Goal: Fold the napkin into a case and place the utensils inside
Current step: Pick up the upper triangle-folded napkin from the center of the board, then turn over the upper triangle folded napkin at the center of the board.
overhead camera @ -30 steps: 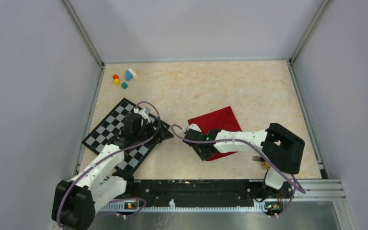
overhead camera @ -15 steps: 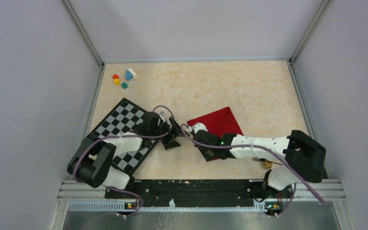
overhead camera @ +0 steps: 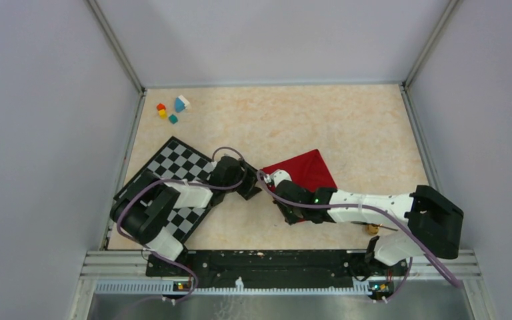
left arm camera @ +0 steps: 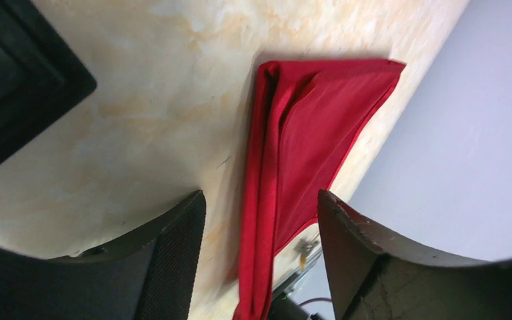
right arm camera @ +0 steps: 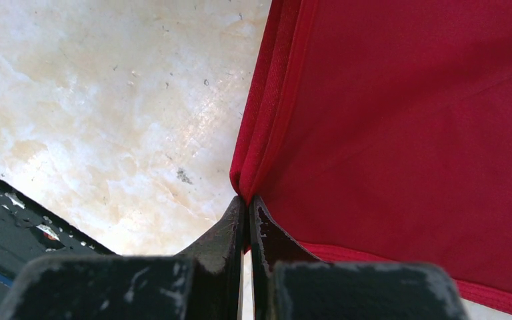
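Note:
The red napkin (overhead camera: 310, 169) lies folded on the table, one long fold running along its left edge. My right gripper (overhead camera: 288, 212) is shut on the napkin's near left corner; in the right wrist view the gripper (right arm camera: 247, 200) pinches the doubled hem of the napkin (right arm camera: 400, 120). My left gripper (overhead camera: 253, 188) is open and empty just left of the napkin. In the left wrist view the gripper (left arm camera: 260, 197) faces the napkin's folded edge (left arm camera: 293, 153). The spoon's gold bowl (overhead camera: 373, 229) shows beside the right arm. The fork is mostly hidden under that arm.
The black-and-white checkered mat (overhead camera: 163, 175) lies at the left under my left arm. Several small coloured blocks (overhead camera: 172, 110) sit at the far left corner. Grey walls close in the table on three sides.
My left arm has swung right across the mat and now reaches the napkin's left edge. My right arm has stretched out lower, its gripper staying on the napkin's corner.

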`<state>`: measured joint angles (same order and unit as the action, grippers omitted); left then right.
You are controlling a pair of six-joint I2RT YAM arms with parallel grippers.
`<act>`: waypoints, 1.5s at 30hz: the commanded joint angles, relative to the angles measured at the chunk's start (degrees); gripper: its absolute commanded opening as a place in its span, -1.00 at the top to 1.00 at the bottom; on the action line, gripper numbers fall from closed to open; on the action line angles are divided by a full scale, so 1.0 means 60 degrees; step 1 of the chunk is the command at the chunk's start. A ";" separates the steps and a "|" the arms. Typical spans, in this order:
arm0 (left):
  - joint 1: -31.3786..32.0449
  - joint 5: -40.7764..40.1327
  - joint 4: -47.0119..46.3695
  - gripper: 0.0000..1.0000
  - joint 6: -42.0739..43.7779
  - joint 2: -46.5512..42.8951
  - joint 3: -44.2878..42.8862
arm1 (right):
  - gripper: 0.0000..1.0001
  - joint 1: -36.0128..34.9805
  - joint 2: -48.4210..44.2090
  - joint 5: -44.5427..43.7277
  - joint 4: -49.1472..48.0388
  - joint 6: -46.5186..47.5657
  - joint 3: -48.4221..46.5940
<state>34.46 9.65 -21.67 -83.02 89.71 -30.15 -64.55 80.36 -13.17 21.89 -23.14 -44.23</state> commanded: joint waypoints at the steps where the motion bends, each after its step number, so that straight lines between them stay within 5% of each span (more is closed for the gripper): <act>1: 0.0080 -0.1237 -0.0425 -0.30 -0.0585 0.0691 -0.0268 | 1.00 0.0076 -0.0425 0.0109 -0.0475 0.0053 0.0043; 14: 0.0094 -0.1508 -0.0856 0.29 -0.0308 0.1779 -0.0955 | 1.00 0.0121 -0.0658 0.0177 -0.0573 0.0060 0.0252; 19: 0.0100 -0.1439 -0.0678 0.81 0.0081 0.1386 -0.0937 | 1.00 0.0132 -0.0800 0.0368 -0.0557 0.0121 0.0238; 20: 0.0081 -0.1518 -0.0255 1.00 0.0289 0.1101 -0.0942 | 1.00 0.0125 -0.0849 0.0658 -0.0647 0.0220 0.0245; 27: -0.0425 -0.1497 0.6758 1.00 0.0388 -0.2655 -0.1982 | 1.00 -0.0814 -0.0861 0.2958 -0.1534 -0.0218 -0.0337; 31: -0.0545 -0.2910 1.0672 1.00 0.0951 -0.5103 -0.3264 | 1.00 -0.1691 -0.0528 0.4746 -0.2955 -0.0977 -0.1273; 35: -0.0503 -0.3907 1.2401 1.00 0.1318 -0.6516 -0.4706 | 1.00 -0.1650 -0.0994 0.6625 -0.5070 -0.2134 -0.0999; 38: -0.0349 -0.4299 1.2911 1.00 0.1413 -0.5617 -0.5635 | 1.00 -0.1062 -0.1333 0.7908 -0.6556 -0.3168 0.0091; 42: 0.0762 -0.5122 1.2762 1.00 0.1152 -0.2236 -0.6909 | 1.00 0.0578 -0.1801 0.9279 -0.8544 -0.4482 0.2392; 45: 0.1194 -0.5200 1.2069 1.00 0.1554 0.0251 -0.8169 | 1.00 0.2059 -0.2371 0.9704 -0.8468 -0.4461 0.3784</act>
<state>38.83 -13.87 54.89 -75.35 73.65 -72.99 -59.27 69.65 32.21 -25.30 -44.82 -30.55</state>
